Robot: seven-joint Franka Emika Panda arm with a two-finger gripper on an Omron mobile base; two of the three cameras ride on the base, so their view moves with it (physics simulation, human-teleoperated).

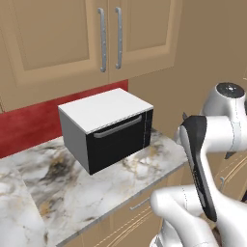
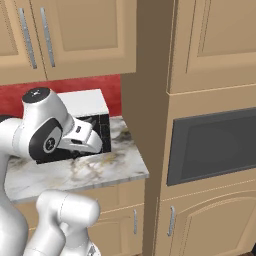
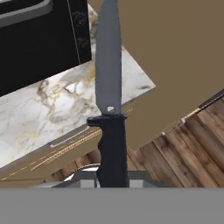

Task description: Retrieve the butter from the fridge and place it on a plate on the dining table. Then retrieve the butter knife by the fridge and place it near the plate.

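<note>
One task item in hand: the butter knife [image 3: 110,100]. Hand view has its blackish handle rising from between the gripper [image 3: 112,178] fingers, grey blade pointing away from the hand, so the jaws are clamped on the handle. Knife is off the counter, carried in the air over the edge of the marble counter [image 3: 52,109], with wooden floor [image 3: 183,148] below.

Surroundings: black-fronted microwave [image 1: 107,129] with white top sits on that counter under tan wall cabinets [image 1: 72,34]. Right base view adds a tall cabinet column with a built-in dark oven [image 2: 212,145]. Arm folded close to the base.

Progress, judged: pick-up of the knife looks done. Fridge, plate, butter and dining table not in these frames, so the butter half cannot be confirmed from here. Left: carry the knife to the dining table and set it down near the plate.
</note>
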